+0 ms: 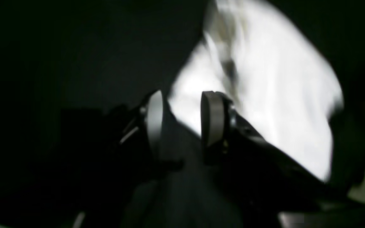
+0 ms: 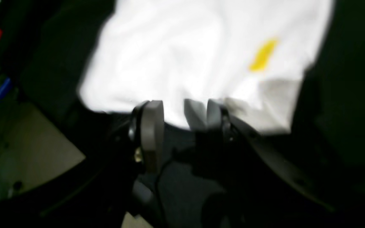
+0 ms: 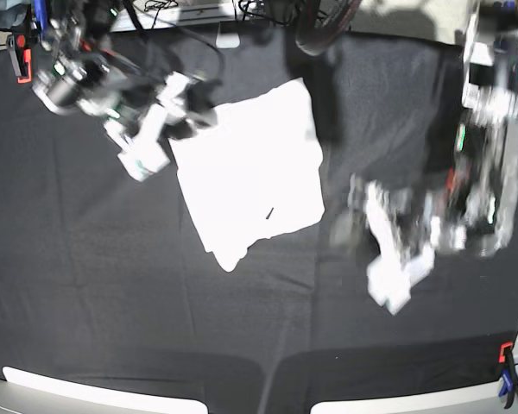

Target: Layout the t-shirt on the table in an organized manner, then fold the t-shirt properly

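Note:
The white t-shirt (image 3: 250, 172) lies in a roughly rectangular shape in the middle of the table (image 3: 112, 293), mostly plain side up. A yellow patch of print (image 2: 262, 55) shows in the right wrist view. My right gripper (image 3: 194, 110) is at the shirt's upper left edge. Its jaws stand apart (image 2: 179, 117), with the cloth's edge just beyond the tips. My left gripper (image 3: 350, 216) hovers over black cloth a little right of the shirt, blurred. It is mostly shut, and the shirt (image 1: 265, 95) lies beyond its fingers.
Orange-and-blue clamps sit at the table's far left edge (image 3: 19, 56) and front right corner (image 3: 505, 371). Cables and equipment lie along the back edge (image 3: 198, 13). Pale floor (image 2: 27, 152) shows past the table's edge in the right wrist view.

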`<act>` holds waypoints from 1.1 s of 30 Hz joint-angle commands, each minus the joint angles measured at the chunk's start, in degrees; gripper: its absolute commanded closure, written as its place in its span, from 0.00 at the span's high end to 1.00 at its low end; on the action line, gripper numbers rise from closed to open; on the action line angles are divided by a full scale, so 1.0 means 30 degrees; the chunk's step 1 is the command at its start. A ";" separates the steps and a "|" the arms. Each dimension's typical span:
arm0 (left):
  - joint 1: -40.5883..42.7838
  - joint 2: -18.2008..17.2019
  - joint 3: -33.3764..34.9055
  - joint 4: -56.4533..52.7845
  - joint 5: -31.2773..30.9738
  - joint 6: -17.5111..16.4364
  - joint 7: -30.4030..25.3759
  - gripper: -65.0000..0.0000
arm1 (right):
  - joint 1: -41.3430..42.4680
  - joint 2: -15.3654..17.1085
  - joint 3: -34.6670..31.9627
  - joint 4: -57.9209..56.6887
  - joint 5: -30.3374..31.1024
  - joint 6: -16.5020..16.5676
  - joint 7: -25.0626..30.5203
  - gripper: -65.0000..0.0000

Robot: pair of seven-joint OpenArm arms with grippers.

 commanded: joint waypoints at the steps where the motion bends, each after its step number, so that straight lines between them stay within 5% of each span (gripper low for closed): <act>1: 0.0488 -0.0291 -0.0379 0.1355 -0.0270 0.0109 -0.0525 0.28 | -0.0328 0.0109 0.0401 0.0510 0.0386 0.0172 0.0299 0.34; 6: 0.5646 -0.0379 -0.2914 0.5974 0.0896 0.1617 -0.0896 0.28 | -0.3228 0.0131 0.2397 0.2601 0.0255 0.0172 0.0299 0.34; 20: 1.9817 0.0838 -0.9785 0.8204 0.1013 0.1472 -0.0984 0.28 | -1.3027 0.0583 0.5195 0.7125 0.0270 0.0172 0.0291 0.34; 28: 2.2790 0.1107 -0.9646 0.5034 0.1260 -0.2914 -0.4575 0.28 | -1.4761 0.1253 0.4495 0.5049 0.0066 0.0172 0.0488 0.34; 33: 1.9781 0.1107 -0.7271 -0.3512 0.4335 -0.3832 -0.8109 0.28 | -1.3617 0.3803 0.0597 -0.2004 -0.4452 0.0172 0.4663 0.34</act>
